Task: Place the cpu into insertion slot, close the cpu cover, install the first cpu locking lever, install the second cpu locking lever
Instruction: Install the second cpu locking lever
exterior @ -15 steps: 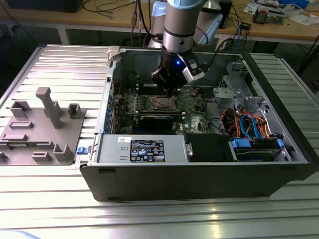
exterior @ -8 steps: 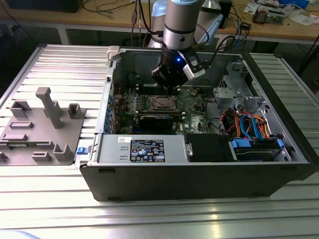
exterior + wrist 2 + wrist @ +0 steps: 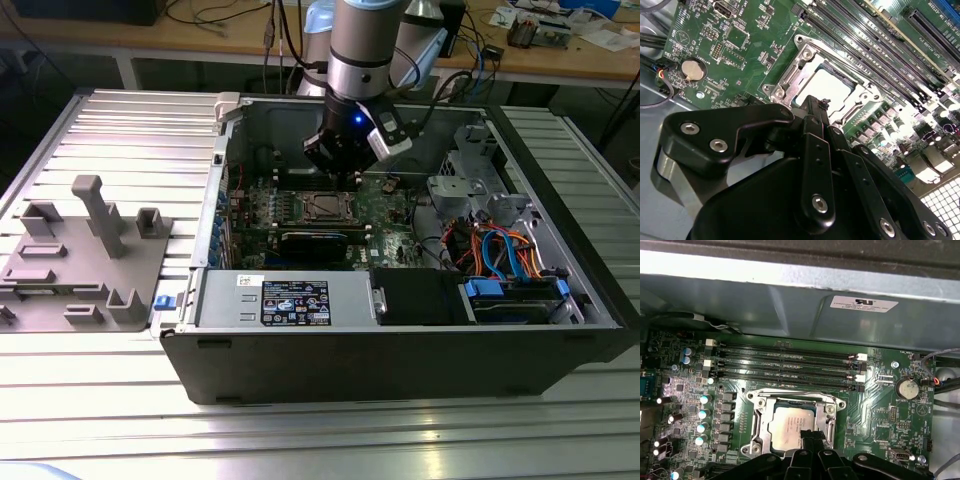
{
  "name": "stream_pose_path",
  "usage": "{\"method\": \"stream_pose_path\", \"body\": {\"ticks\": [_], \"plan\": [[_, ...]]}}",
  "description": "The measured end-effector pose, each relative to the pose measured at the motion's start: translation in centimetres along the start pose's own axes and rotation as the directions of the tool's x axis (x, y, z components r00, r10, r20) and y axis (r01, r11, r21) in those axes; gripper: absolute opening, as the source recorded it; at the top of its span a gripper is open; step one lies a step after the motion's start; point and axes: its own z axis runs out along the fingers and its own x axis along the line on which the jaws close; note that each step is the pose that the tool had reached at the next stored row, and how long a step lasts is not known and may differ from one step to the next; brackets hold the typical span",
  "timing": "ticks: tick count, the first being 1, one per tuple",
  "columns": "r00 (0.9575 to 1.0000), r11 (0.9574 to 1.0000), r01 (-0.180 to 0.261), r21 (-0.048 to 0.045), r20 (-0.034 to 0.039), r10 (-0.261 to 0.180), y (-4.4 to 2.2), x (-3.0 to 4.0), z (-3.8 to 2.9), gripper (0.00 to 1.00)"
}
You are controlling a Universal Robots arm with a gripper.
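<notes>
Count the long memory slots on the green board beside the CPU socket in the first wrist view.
4 memory slots, lying parallel in a stack between the CPU socket and the case wall. All appear empty; the gripper hides none.

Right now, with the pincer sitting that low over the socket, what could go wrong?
1. The pincer sits just over the cpu in the insertion slot; pressing down off-centre might tilt the chip or hurt the socket under it.
2. The cpu cover frames the chip closely, so a sideways slip could scrape or snag it.
3. The memory slots lie close by; a swing could strike them.
</notes>
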Motion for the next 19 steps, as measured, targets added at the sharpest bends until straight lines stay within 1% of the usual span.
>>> {"method": "stream_pose_path", "body": {"ticks": [5, 10, 14, 19], "plan": [[1.0, 1.0, 0.0, -0.0003, 0.0002, 0.0, -0.31, 0.02, 0.0, 0.11], [1.0, 1.0, 0.0, -0.0003, 0.0002, 0.0, -0.88, 0.08, -0.02, 0.11], [1.0, 1.0, -0.001, -0.0003, 0.0002, 0.001, -1.22, 0.11, -0.03, 0.11], [1.0, 1.0, -0.002, -0.0003, 0.0002, 0.002, -1.97, 0.18, -0.06, 0.11]]}}
